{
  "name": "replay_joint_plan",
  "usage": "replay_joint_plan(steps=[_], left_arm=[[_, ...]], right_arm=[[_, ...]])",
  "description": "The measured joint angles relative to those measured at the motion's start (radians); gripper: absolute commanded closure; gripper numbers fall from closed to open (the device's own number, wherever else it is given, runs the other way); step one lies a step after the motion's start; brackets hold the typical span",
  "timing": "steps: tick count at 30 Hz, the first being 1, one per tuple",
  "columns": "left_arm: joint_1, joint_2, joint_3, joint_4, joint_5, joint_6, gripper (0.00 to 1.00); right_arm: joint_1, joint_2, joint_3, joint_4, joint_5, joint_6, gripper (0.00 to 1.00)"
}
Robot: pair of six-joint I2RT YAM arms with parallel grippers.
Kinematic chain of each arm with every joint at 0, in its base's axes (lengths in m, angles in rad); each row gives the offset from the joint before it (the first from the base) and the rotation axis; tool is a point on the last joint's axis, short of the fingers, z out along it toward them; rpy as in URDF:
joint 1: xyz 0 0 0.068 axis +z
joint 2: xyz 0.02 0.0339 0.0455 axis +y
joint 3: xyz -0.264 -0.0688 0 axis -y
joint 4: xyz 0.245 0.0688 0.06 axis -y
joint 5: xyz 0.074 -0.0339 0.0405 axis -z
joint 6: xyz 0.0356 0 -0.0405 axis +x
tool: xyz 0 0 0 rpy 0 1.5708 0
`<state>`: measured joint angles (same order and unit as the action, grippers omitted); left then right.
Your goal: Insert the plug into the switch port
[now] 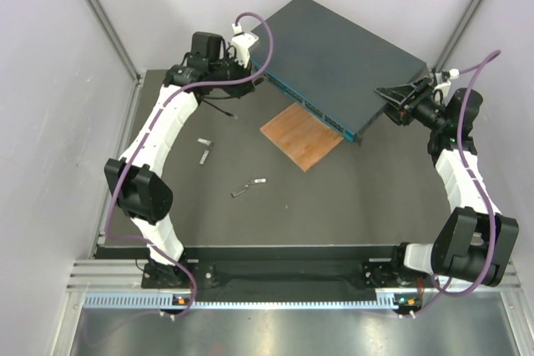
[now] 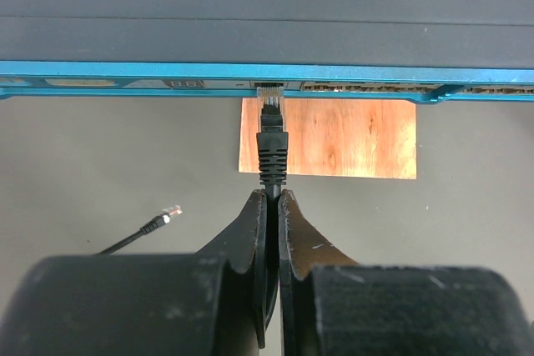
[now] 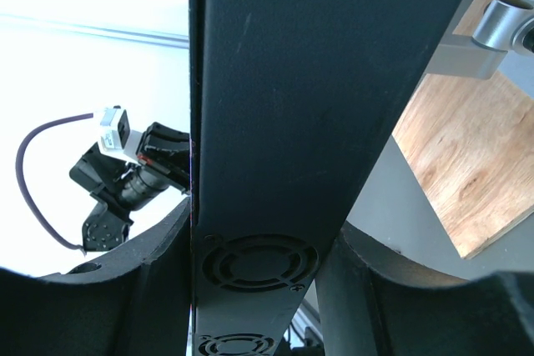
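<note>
A dark grey table point(image 1: 350, 206) fills a booth with plain pale walls point(image 1: 50, 56) and slim metal posts point(image 1: 100, 14) at the far corners. A ribbed metal rail point(image 1: 275, 299) runs along the near edge by the arm bases. The network switch point(image 1: 342, 52) is held above the table at the far middle, turned at an angle, with its teal front face toward the near left. A brown wooden board point(image 1: 302, 137) lies flat on the near side of that face. Its far part runs on beneath the switch, hidden from above. Small grey pieces point(image 1: 204, 156) are scattered to the left of the board, well apart from the switch.

The left gripper point(image 2: 272, 198) has its jaws pressed together on the thin black cable point(image 2: 121, 243), right behind the ribbed boot. The plug point(image 2: 269, 106) points straight at the teal face, its tip in the mouth of the switch port point(image 2: 269, 88). How deep it sits is hard to make out. The cable's other end hangs loose in the air, near and to the left.

The right gripper point(image 1: 396, 92) clamps the switch's right end, a finger on each broad face, with round fan vents point(image 3: 259, 264) between them.

From above, the left fingertips and the plug are lost against the switch corner. The neighbouring ports are blurred and their labels unreadable.
</note>
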<state>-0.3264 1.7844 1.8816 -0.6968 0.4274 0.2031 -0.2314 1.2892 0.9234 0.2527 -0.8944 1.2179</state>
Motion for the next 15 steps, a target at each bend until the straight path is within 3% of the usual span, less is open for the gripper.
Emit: replay_joint_plan(steps=[15], left_arm=[[0.000, 0.007, 0.037, -0.022, -0.001, 0.000, 1.00]], right_arm=[[0.000, 0.000, 0.000, -0.003, 0.000, -0.003, 1.00]])
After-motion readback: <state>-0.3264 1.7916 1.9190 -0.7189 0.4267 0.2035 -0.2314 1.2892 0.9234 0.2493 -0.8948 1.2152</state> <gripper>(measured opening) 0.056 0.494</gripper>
